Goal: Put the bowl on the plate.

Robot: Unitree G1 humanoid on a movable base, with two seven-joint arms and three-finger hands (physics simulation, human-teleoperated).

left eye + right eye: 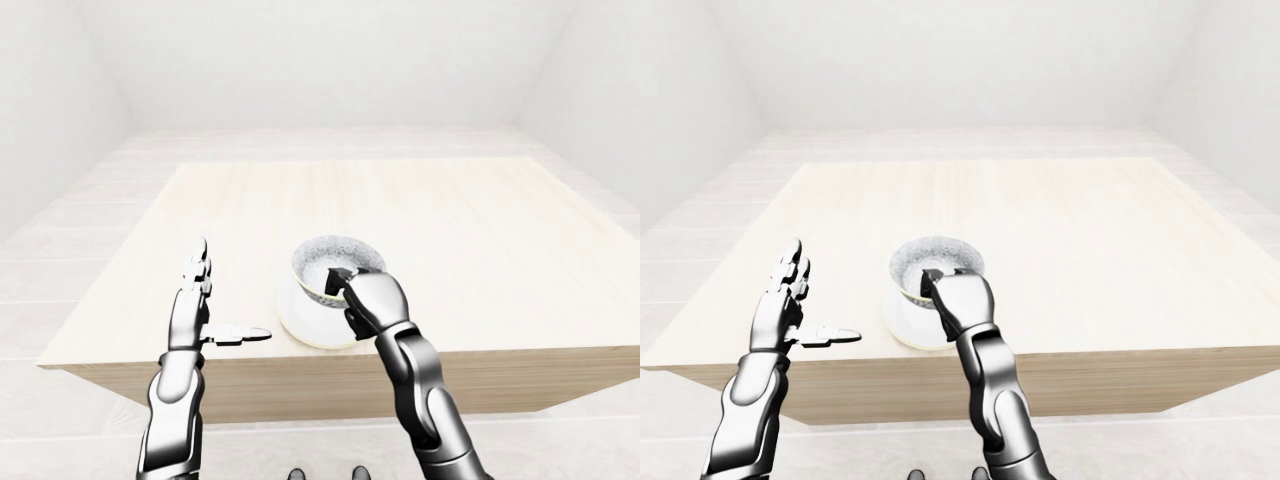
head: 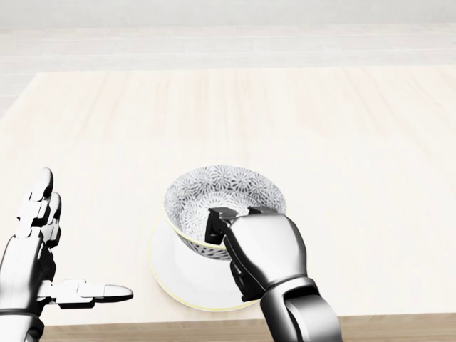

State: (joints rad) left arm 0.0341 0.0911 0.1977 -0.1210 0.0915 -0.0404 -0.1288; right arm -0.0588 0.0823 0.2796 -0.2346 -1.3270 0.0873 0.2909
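Note:
A grey-patterned bowl (image 2: 221, 194) with a pale rim is held over the white plate (image 2: 178, 274), tilted slightly, near the table's lower edge in the head view. My right hand (image 2: 235, 239) is shut on the bowl's near rim, fingers hooked inside and thumb outside. I cannot tell whether the bowl's base touches the plate. My left hand (image 2: 53, 263) is open at the lower left, fingers spread, well apart from the plate.
The light wooden table (image 1: 400, 200) spreads wide above and to both sides of the plate. Its near edge (image 1: 300, 355) runs just below the plate. Pale floor and white walls surround it.

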